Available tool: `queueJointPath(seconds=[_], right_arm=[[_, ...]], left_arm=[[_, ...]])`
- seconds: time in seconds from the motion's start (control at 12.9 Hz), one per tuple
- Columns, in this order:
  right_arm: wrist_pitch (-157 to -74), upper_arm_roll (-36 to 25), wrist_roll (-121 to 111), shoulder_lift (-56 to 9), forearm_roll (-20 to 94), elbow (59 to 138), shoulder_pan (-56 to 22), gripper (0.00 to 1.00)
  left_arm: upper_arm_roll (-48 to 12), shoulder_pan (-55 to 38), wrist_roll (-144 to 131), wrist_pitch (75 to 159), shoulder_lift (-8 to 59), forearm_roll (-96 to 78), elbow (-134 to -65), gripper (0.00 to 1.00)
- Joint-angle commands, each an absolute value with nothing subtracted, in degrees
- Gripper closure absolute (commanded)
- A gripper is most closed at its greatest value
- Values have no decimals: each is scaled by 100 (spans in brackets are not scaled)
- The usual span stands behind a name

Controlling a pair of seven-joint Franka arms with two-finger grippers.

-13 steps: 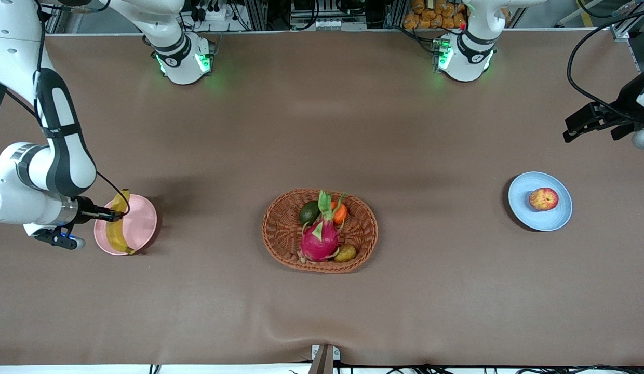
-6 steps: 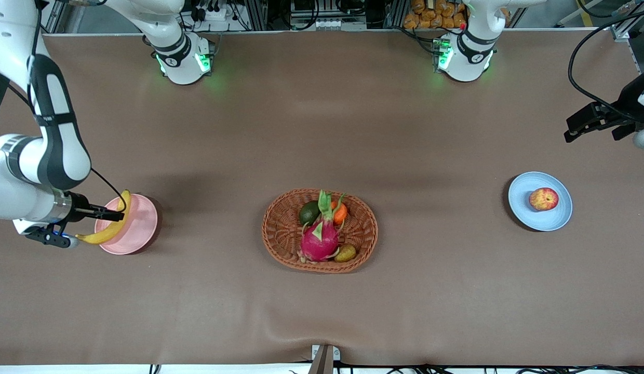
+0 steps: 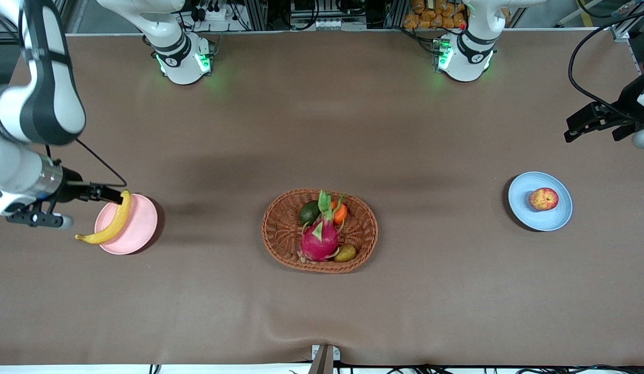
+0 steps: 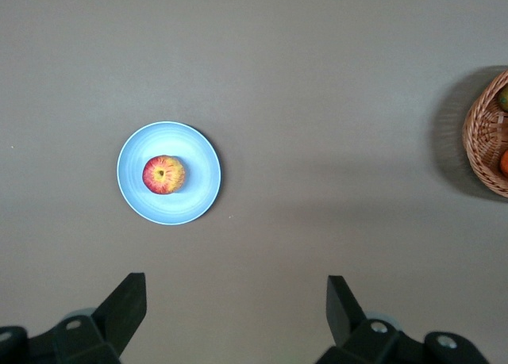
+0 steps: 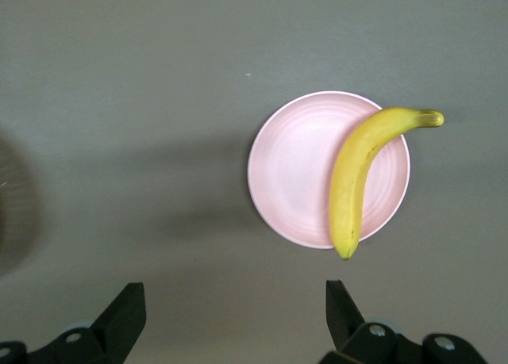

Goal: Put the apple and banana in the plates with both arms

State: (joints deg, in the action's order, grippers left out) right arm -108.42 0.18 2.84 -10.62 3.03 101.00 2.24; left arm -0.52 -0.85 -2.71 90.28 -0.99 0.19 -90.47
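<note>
Banana: you see the long curved yellow banana (image 3: 107, 225) lying across the pale pink round plate (image 3: 137, 221), on the side toward the right arm's end of the table. Both of its ends overhang the rim.
Long axis: it runs slantwise over the plate, the tip nearer the front camera well off the rim, the other tip (image 5: 431, 118) just past it.
Right gripper: the black two-finger right gripper (image 3: 111, 195) hangs over the banana's farther end, fingers (image 5: 127, 304) spread apart with nothing between them.
Apple: the small round red-and-yellow apple (image 3: 544, 199) sits inside the pale blue round plate (image 3: 524, 210), far from the pink plate, toward the left arm's end.
Left gripper: the black left gripper (image 3: 574, 128) waits over bare table near that end, jaws apart and empty.
Judgement: both fruits look placed. If you nudge the banana, the right arm is the nearer one, and the push goes toward the plate's middle.
</note>
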Motion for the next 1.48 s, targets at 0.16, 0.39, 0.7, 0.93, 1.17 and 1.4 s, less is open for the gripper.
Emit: queueJointPath(seconds=[0.16,0.39,0.7,0.93,1.17,1.4], right_arm=[[-9838,0,246,-194,202,9951,176,0],[-8600,70,246,-9,237,9248,141,0],[-8148,167,-50,97,229,8720,70,0],[-8156,106,-413,79,202,8666,123,0],[-8147,97,-378,88,193,8666,132,0],[-8147,88,-387,88,167,8666,149,0]], left_arm=[[-79,-53,-158,9018,-97,53,-9000,0],[-88,-53,-176,9018,-97,44,-8991,0],[-88,-53,-228,9018,-97,26,-9000,0],[-88,-53,-202,9018,-97,18,-9000,0],[-88,-62,-202,9009,-105,0,-8991,0],[-70,-61,-158,9018,-70,0,-9000,0]])
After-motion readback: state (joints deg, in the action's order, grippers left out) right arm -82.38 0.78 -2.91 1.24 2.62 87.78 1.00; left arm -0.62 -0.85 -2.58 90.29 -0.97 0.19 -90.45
